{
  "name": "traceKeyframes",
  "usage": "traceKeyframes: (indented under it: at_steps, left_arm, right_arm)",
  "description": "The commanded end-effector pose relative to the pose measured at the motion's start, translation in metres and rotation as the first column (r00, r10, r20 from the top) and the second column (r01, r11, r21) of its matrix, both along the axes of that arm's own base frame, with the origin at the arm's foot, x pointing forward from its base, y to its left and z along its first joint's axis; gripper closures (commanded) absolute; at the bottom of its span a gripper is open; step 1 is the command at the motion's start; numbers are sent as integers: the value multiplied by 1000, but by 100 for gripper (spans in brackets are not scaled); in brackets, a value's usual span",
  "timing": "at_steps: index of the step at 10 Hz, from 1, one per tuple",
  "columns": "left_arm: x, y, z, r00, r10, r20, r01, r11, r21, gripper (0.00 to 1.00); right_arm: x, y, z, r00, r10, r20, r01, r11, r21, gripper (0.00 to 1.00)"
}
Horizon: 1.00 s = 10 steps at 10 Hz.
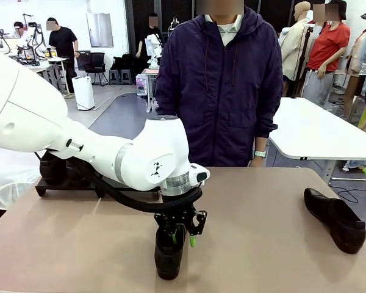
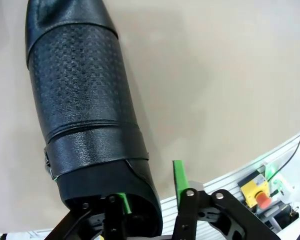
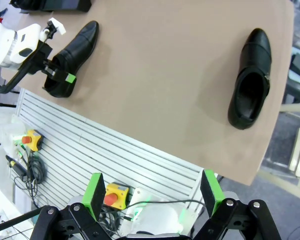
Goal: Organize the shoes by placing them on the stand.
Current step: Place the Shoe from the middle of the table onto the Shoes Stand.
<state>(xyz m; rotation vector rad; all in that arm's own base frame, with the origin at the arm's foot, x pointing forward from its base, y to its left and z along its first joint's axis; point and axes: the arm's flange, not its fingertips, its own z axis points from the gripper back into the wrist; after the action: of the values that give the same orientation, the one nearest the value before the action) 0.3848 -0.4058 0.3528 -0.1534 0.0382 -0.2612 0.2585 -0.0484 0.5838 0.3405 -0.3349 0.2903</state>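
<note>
1. Sitting on the tan table (image 1: 262, 201) close to the front edge: the front shoe (image 1: 169, 253). Lying well apart on the right: the side shoe (image 1: 335, 220).
2. Waiting at the far left, partly hiding behind the arm: the stand (image 1: 67, 186).
3. Reaching down over the front shoe's heel with the left gripper (image 1: 182, 239), poking one finger inside and hanging the other just outside. Not squeezing yet, with a thin gap showing.
4. Holding the right gripper (image 3: 152, 192) spread wide, grabbing nothing.
5. Guessing at the feel: stiff, a bit heavy, shiny and maybe slippery. Pinching the firm heel wall looking like the best hold.
</note>
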Motion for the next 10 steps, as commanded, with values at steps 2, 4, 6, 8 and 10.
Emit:
traceKeyframes:
  at_steps: [2, 4, 6, 8, 10]
  left_arm:
    - [1, 1, -2, 998, 57, -4, -56, 996, 63, 100]
    - [1, 1, -2, 998, 68, -6, -68, 995, 78, 100]
    - [1, 2, -1, 998, 70, -4, -70, 994, 81, 100]
    - [-5, 12, 26, 991, -3, -131, 3, 1000, 0, 100]
    - [-27, 22, 73, 949, -151, -277, 130, 987, -93, 100]
  right_arm:
    - [0, -1, 1, 1000, 8, 0, -8, 1000, 13, 0]
    - [0, -1, 1, 1000, 8, 0, -8, 1000, 13, 0]
    - [0, -1, 1, 1000, 8, 0, -8, 1000, 13, 0]
    - [0, -1, 1, 1000, 8, 0, -8, 1000, 13, 0]
    - [0, -1, 1, 1000, 8, 0, -8, 1000, 13, 0]
